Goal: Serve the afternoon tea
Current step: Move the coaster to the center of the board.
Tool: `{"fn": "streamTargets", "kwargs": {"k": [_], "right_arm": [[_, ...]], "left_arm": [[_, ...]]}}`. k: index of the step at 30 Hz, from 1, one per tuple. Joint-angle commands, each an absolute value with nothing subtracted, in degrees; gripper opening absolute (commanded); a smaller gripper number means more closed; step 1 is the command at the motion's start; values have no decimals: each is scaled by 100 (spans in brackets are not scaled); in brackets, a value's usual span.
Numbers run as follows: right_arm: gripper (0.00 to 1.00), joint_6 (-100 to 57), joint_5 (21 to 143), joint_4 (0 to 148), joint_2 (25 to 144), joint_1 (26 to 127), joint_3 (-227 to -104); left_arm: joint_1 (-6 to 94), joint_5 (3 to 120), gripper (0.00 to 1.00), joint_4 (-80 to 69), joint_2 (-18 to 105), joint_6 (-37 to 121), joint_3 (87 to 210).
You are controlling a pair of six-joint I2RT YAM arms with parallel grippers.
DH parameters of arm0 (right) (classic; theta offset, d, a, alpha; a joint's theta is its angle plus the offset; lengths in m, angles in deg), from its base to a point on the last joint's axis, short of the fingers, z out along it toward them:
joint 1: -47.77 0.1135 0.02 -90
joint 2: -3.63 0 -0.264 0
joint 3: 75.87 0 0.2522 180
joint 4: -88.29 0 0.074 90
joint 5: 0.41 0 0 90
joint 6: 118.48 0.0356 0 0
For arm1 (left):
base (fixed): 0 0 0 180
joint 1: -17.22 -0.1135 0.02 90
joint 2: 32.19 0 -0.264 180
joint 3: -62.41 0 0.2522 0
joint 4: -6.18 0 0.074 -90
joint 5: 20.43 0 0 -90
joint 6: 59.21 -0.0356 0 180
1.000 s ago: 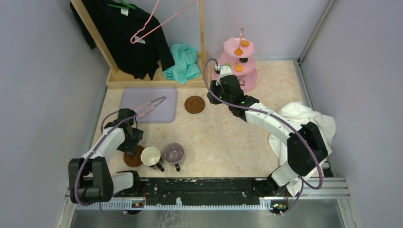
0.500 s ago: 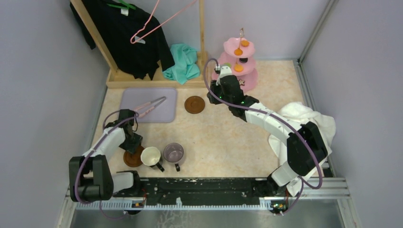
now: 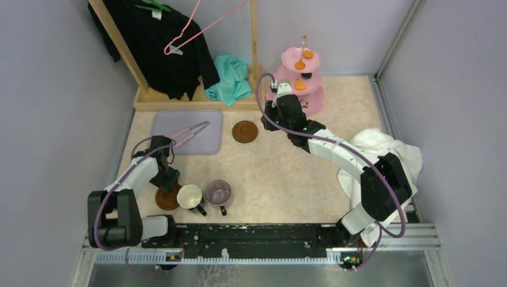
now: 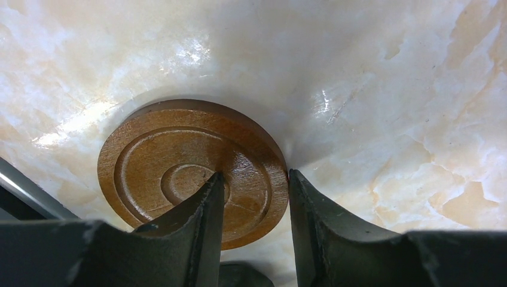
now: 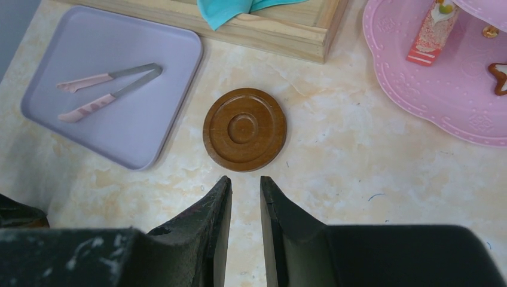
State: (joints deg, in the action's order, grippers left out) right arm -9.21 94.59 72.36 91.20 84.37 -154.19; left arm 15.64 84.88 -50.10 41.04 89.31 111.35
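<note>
- Left gripper (image 4: 252, 176): jaws narrow, pinching the right rim of the near brown round wooden coaster (image 4: 179, 158), which lies on the marbled beige table (image 3: 281, 173).
- That coaster sits at 9 o'clock of the cream ceramic mug (image 3: 189, 195); the greyish-purple see-through mug (image 3: 218, 191) stands at the cream mug's 3 o'clock.
- Right gripper (image 5: 245, 182): fingers nearly together, holding nothing, above the table.
- A 2nd brown round coaster (image 5: 244, 128) lies at its 8 o'clock; the pink 3-tier stand (image 5: 430, 89) is at that coaster's 2 o'clock.
</note>
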Motion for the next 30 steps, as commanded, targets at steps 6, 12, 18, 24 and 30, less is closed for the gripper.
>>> {"fn": "streamTargets", "kwargs": {"k": [6, 12, 18, 24, 30], "right_arm": [[25, -1012, 9603, 7368, 9316, 8448, -15830], [25, -1011, 9601, 7348, 9386, 8374, -15938], [25, -1011, 9602, 7347, 9459, 8313, -15977], [25, -1011, 9601, 7350, 9490, 8235, -15934], [25, -1011, 9581, 7330, 9488, 8099, -15901]], "left_arm": [[2226, 8069, 33, -4018, 5322, 8985, 10909], [2499, 8249, 31, -4006, 5597, 8829, 11405], [2748, 8308, 25, -3886, 6040, 8469, 11876], [2869, 8027, 20, -3431, 6419, 8040, 11950], [3014, 7790, 16, -3156, 6722, 7654, 12137]]}}
